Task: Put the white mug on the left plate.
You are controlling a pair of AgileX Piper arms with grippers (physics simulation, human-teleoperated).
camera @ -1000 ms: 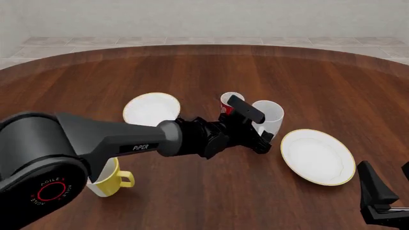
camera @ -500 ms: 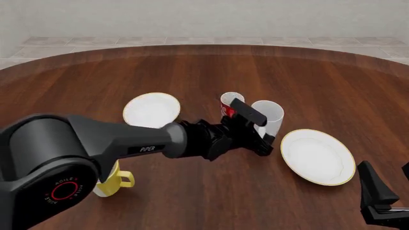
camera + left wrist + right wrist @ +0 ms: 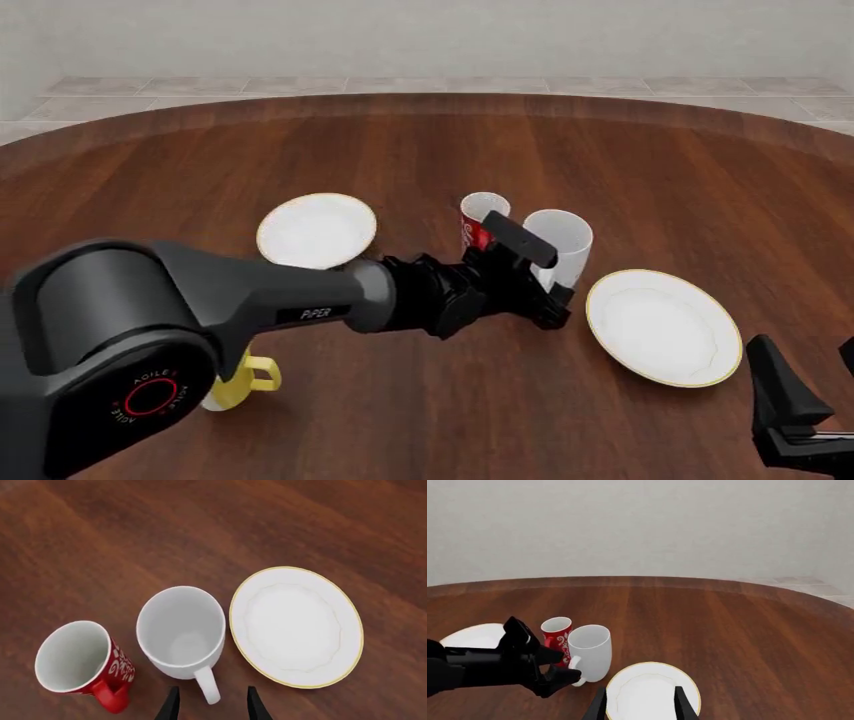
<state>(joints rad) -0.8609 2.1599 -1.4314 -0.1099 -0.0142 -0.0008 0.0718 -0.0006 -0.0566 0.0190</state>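
right gripper [image 3: 798, 420] sits lower right of the front view, parked over bare desk [image 3: 641, 160]; jaws apart, holding nothing, per its wrist view. yellow mug [image 3: 238, 378] lower left, mostly hidden behind the left arm. left arm crosses from lower left toward centre. left gripper [image 3: 545, 283] is at the white mug [image 3: 559, 243], just right of centre; in the left wrist view the jaws are parted and straddle the mug's handle [image 3: 207, 685], contact not clear. mug stands upright on the desk, touching or just beside the red cup [image 3: 478, 218] on its left. larger plate [image 3: 663, 325] lies just right of the mug. left plate [image 3: 316, 229] is left of centre, well apart from the mug, nothing on it.
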